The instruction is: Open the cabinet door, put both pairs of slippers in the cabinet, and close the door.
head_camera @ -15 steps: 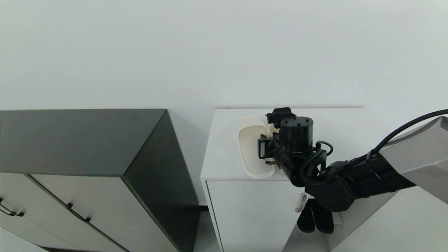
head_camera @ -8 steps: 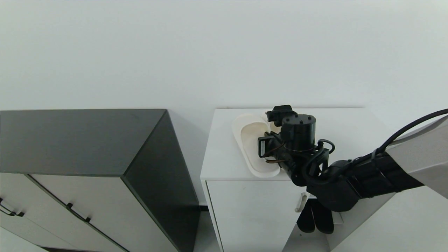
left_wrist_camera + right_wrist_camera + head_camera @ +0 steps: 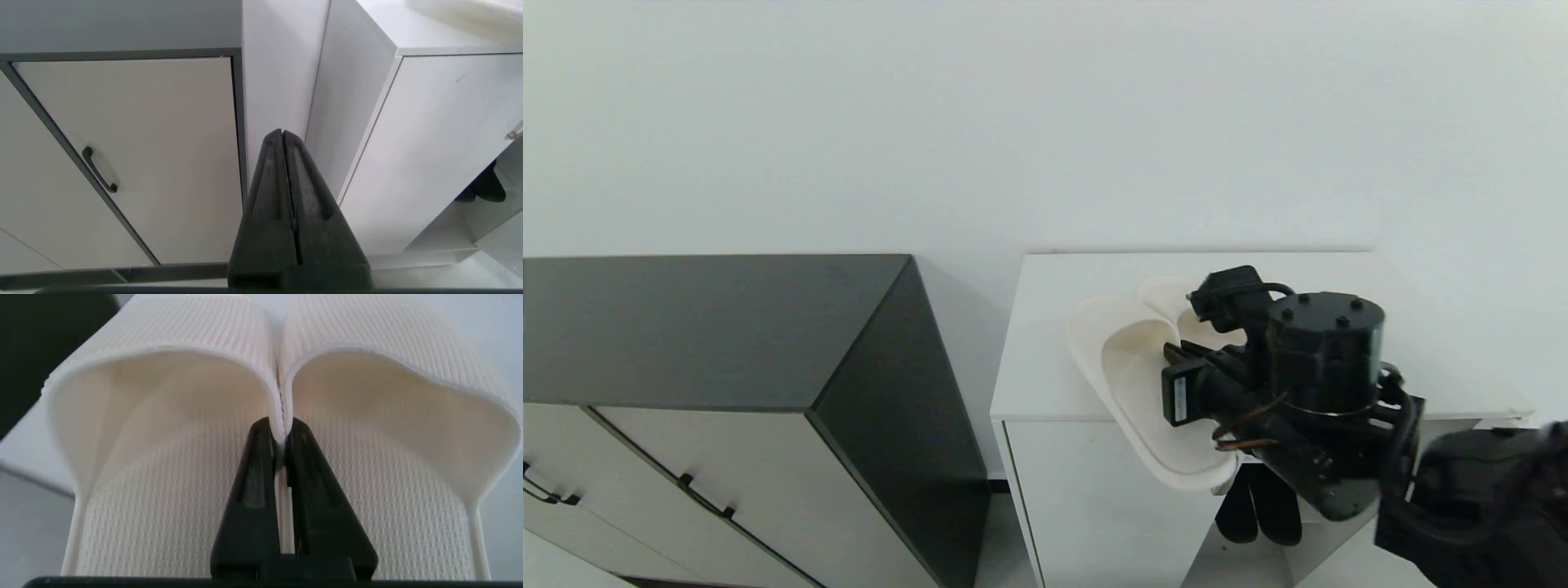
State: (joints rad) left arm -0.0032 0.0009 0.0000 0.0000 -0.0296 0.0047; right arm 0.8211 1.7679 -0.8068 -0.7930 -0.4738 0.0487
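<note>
Right fingers (image 3: 255, 498) pinch the touching inner walls of the white slippers (image 3: 1131, 384). Pair side by side, long axis front-to-back, heels overhanging the front edge of the white cabinet (image 3: 1094, 498). Open compartment holding the black slippers (image 3: 1258, 510) lies below. Left fingers (image 3: 270, 188) pressed together, well apart.

- The white slippers (image 3: 1143, 384), a ribbed cream pair, lie side by side, their inner strap edges pressed together and pinched between the fingers of the right gripper (image 3: 282, 445). Their toes are over the cabinet's top and their heels jut past its near edge.
- The white cabinet (image 3: 1045, 359) stands right of centre, left front panel shut, right side open.
- The black slippers (image 3: 1258, 510) sit side by side, low inside that opening.
</note>
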